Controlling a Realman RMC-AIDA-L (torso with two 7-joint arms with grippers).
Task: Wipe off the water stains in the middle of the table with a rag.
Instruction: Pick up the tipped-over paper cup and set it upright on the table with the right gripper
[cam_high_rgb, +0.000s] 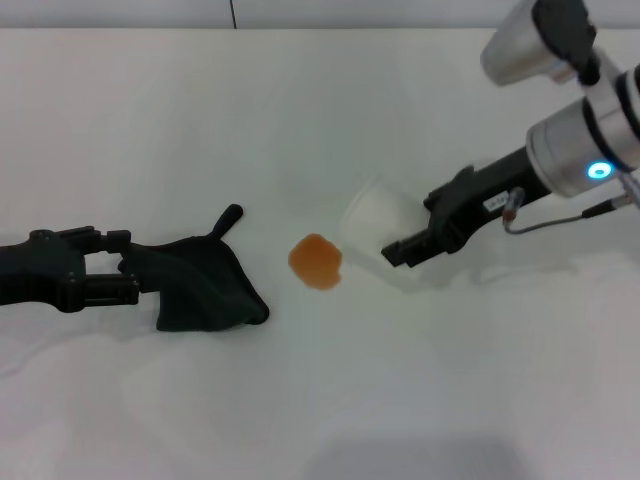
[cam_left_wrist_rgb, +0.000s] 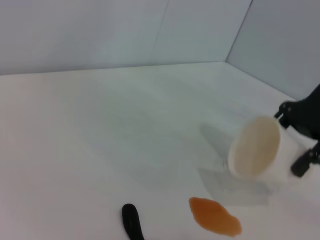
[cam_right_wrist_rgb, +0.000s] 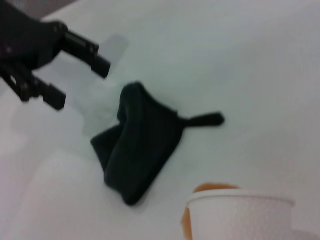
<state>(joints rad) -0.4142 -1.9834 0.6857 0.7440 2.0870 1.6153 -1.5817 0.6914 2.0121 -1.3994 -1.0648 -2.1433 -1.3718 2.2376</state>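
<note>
- Lying nearest the robot on the table (cam_high_rgb: 320, 420), the rag (cam_high_rgb: 205, 285) was a dark, folded heap left of centre, with a thin tail-like corner pointing up and away from the body.
- The left gripper (cam_high_rgb: 128, 276) reached in low from the left edge. In the right wrist view its two fingers (cam_right_wrist_rgb: 82, 49) stood spread apart beside the rag with bare table between them and the cloth, so nothing was gripped; in the head view the fingertips appeared to meet the rag's near-left edge, and contact could not be settled.
- The water stains (cam_high_rgb: 316, 261), one roundish orange-amber blotch, lay near the table's middle, just right of the rag and apart from it.
- The paper cup (cam_high_rgb: 383, 238), white, was tipped on its side just right of the blotch, its open mouth facing the stain and the left arm; the left wrist view showed the mouth (cam_left_wrist_rgb: 254, 147) as a pale oval above the blotch.
- The right gripper (cam_high_rgb: 408, 247) came in from the upper right and had its fingers closed around the cup's body.
- Farther back, the table ran plain white to a pale wall.
</note>
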